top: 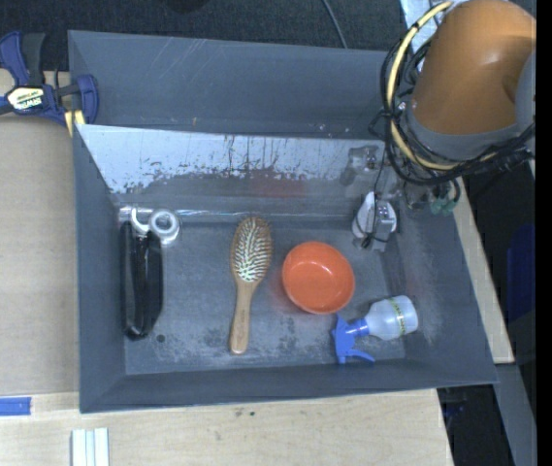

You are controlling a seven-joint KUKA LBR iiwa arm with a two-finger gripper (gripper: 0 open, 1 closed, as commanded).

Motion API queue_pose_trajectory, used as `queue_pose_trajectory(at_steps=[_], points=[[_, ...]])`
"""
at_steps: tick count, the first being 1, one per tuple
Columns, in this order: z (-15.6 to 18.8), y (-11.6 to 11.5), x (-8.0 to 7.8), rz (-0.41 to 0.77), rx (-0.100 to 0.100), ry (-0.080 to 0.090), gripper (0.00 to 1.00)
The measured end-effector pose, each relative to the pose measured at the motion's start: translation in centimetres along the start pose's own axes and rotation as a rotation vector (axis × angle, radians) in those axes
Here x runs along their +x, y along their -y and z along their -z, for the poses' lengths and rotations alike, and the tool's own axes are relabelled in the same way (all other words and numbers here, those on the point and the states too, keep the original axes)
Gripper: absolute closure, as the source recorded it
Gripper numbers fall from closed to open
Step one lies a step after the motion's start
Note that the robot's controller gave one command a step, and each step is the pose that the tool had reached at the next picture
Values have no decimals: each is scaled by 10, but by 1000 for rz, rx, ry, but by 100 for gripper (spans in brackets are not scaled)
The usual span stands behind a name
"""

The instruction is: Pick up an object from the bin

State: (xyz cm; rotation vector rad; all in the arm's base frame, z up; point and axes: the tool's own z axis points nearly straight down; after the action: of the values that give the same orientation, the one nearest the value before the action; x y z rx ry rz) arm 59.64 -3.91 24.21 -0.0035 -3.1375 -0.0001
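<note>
My gripper (pixel 376 223) hangs over the back right part of the bin, close to the right wall. It looks open, with nothing between its fingers. An orange bowl (pixel 317 277) stands upright just to its front left, apart from it. A small clear spray bottle with a blue trigger (pixel 377 326) lies on its side in front of the gripper, near the front right corner.
A wooden hairbrush (pixel 246 280) lies lengthwise in the middle, left of the bowl. A long black tool with silver rings at its far end (pixel 143 275) lies along the left wall. The arm's orange cover and cables hang above the right rim.
</note>
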Motion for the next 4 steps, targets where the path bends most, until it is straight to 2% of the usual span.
queue_pose_trajectory(at_steps=[1,2,3,4], points=[[5,0,-1,1,0,9,0],[-100,-14,7,181,2,12,0],[-90,-29,21,264,4,18,0],[-106,-34,15,-124,0,9,0]])
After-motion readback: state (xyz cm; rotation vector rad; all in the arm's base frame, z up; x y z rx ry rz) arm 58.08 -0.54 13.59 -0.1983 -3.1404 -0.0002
